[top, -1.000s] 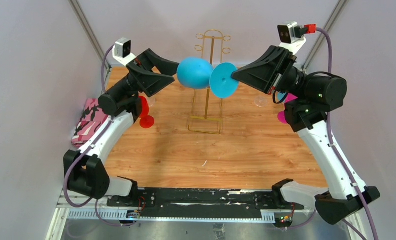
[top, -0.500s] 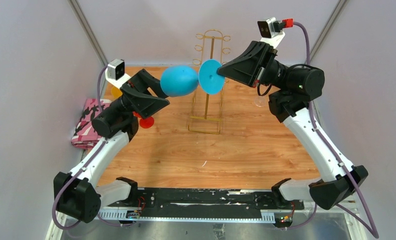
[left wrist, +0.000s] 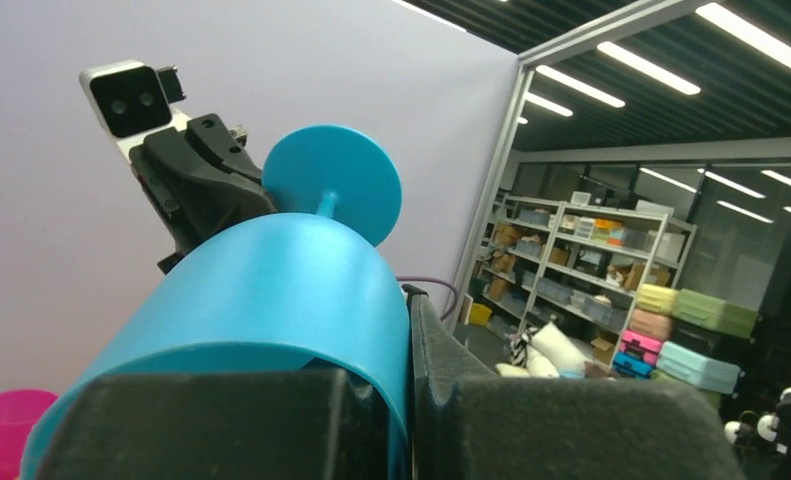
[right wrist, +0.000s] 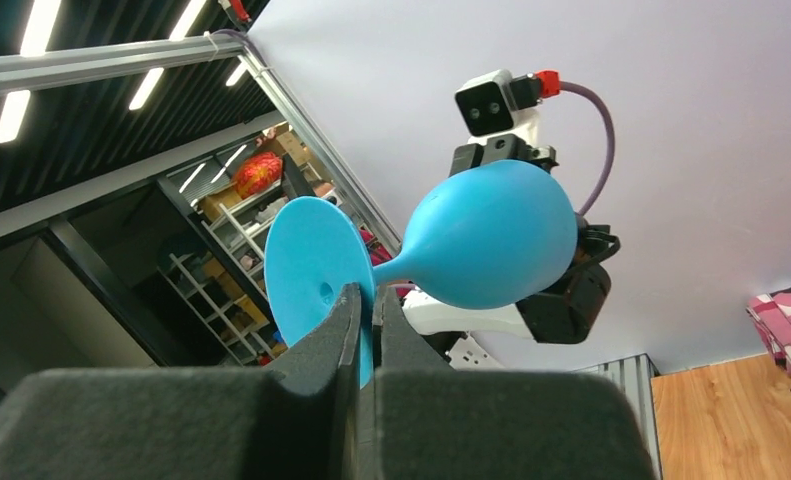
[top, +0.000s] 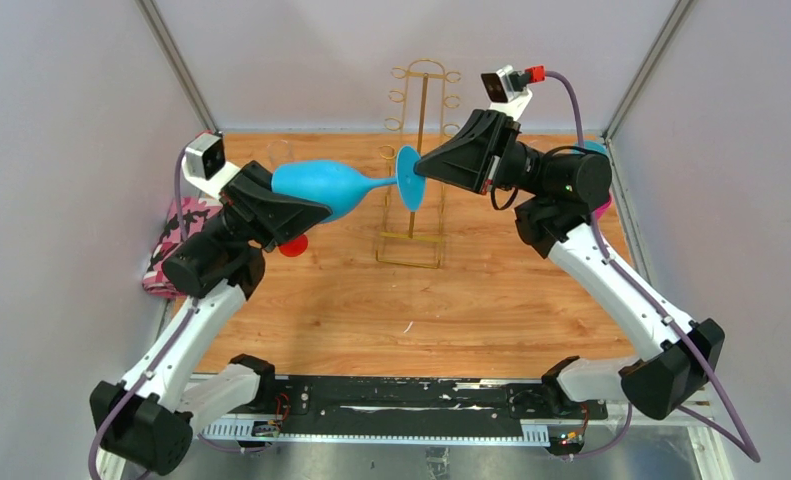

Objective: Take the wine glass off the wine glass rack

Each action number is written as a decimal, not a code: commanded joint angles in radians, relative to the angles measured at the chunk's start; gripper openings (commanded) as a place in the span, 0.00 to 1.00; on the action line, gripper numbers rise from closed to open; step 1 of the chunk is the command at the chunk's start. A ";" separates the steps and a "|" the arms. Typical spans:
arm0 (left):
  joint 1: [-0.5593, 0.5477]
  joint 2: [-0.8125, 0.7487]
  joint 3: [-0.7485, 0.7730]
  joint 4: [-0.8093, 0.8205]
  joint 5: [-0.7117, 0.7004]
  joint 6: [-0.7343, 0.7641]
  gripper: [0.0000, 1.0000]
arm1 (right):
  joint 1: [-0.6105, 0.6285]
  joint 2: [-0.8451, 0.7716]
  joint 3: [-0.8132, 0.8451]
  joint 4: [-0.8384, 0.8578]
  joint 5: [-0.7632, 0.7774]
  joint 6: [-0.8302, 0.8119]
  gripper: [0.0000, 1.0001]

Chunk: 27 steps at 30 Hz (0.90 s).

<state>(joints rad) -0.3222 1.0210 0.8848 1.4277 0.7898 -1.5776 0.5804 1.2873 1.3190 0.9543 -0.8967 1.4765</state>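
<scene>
Since the left arm sits in front of it, only the foot of a red glass (top: pixel 293 244) can be made out on the table (top: pixel 421 310). The wine glass (top: pixel 321 185) is held level in the air, just left of the pole of the wine glass rack (top: pixel 426 100); whether its foot touches the wire can't be told. Its bowl is clamped by the left gripper (top: pixel 293 192), and its foot rim is pinched by the right gripper (top: pixel 421 165). In the left wrist view the rim of the bowl's mouth shows above the fingers (left wrist: pixel 531 420). A pink patterned cloth (top: pixel 176 250) is partly covered by the left arm. Labels on the shelf boxes (left wrist: pixel 671 300) are too blurred to be read.
</scene>
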 commanded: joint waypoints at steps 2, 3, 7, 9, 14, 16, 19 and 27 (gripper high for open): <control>-0.004 -0.098 -0.006 -0.286 -0.004 0.182 0.00 | 0.009 -0.032 -0.016 -0.031 -0.025 -0.092 0.00; -0.003 -0.122 -0.003 -0.348 -0.008 0.220 0.00 | 0.009 -0.043 -0.016 -0.061 -0.025 -0.115 0.02; -0.002 -0.267 0.091 -0.884 -0.075 0.543 0.00 | -0.019 -0.120 -0.010 -0.291 -0.007 -0.307 0.42; -0.003 -0.333 0.186 -1.207 -0.174 0.727 0.00 | -0.038 -0.180 0.001 -0.460 0.031 -0.446 0.60; -0.003 -0.340 0.575 -2.021 -0.614 1.045 0.00 | -0.045 -0.314 0.065 -0.904 0.218 -0.781 0.73; -0.003 -0.302 0.698 -2.230 -0.759 1.093 0.00 | -0.047 -0.342 0.078 -1.027 0.278 -0.858 0.74; -0.003 -0.235 0.825 -2.517 -0.947 1.140 0.00 | -0.047 -0.369 0.096 -1.145 0.349 -0.933 0.74; -0.003 -0.132 0.731 -2.790 -1.082 1.192 0.00 | -0.047 -0.383 0.138 -1.331 0.496 -1.055 0.74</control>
<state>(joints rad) -0.3275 0.8379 1.7164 -1.1069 -0.1989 -0.4473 0.5434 0.8974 1.4284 -0.2131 -0.5129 0.5331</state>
